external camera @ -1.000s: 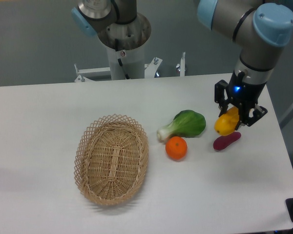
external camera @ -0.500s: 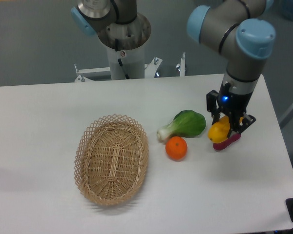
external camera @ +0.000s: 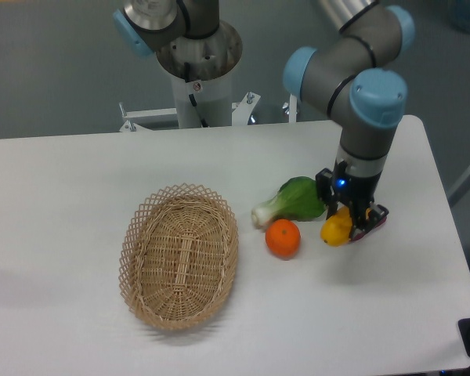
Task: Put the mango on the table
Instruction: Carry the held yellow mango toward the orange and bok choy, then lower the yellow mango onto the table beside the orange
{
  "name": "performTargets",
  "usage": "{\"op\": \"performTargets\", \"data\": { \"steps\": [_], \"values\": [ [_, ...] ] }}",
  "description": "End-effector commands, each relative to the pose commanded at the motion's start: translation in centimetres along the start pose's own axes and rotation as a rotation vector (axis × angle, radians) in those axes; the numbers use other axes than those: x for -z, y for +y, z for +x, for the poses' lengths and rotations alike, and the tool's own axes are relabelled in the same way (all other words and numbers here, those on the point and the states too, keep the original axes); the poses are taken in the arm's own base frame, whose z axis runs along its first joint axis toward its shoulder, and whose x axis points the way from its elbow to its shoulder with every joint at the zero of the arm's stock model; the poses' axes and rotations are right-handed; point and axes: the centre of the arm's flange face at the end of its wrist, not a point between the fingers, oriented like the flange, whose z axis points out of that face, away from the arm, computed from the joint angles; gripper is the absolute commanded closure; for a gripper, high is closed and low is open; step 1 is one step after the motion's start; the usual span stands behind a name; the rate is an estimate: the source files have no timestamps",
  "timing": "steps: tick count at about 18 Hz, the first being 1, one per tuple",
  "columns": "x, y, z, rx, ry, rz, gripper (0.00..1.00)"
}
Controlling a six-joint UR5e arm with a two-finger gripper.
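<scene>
The mango (external camera: 338, 228), yellow with an orange tint, is held in my gripper (external camera: 347, 218), which is shut on it. It hangs well above the white table (external camera: 78, 188), to the right of the round orange (external camera: 283, 238). My arm comes down from the upper right and covers the mango's upper end.
A purple sweet potato (external camera: 373, 222) lies right behind the gripper, mostly hidden. A green leafy vegetable (external camera: 294, 200) lies left of the gripper. An oval wicker basket (external camera: 180, 254) sits at the centre left. The robot's base (external camera: 197, 70) stands at the back.
My gripper has moved left and down with the mango, from above the sweet potato in the picture to left of it, closer to the orange.
</scene>
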Motion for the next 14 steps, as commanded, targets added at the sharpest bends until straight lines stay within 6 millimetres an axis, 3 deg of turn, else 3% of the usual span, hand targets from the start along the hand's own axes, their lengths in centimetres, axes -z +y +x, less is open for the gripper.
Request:
{"op": "performTargets", "data": {
  "steps": [5,9,11,13,14],
  "values": [
    [-2.2,-0.8,0.7,0.109,0.013,0.001,0.62],
    [-4.4,-1.2,1.5,0.099,-0.004,0.007,0.62],
    [-4.5,-1.2,1.5,0.09,-0.005,0.005,0.61],
    [-4.5,-1.1,1.5,0.086,-0.005,0.005,0.56],
    [-4.5,-1.1,1.5,0.087,-0.005,0.005,0.48]
  ]
}}
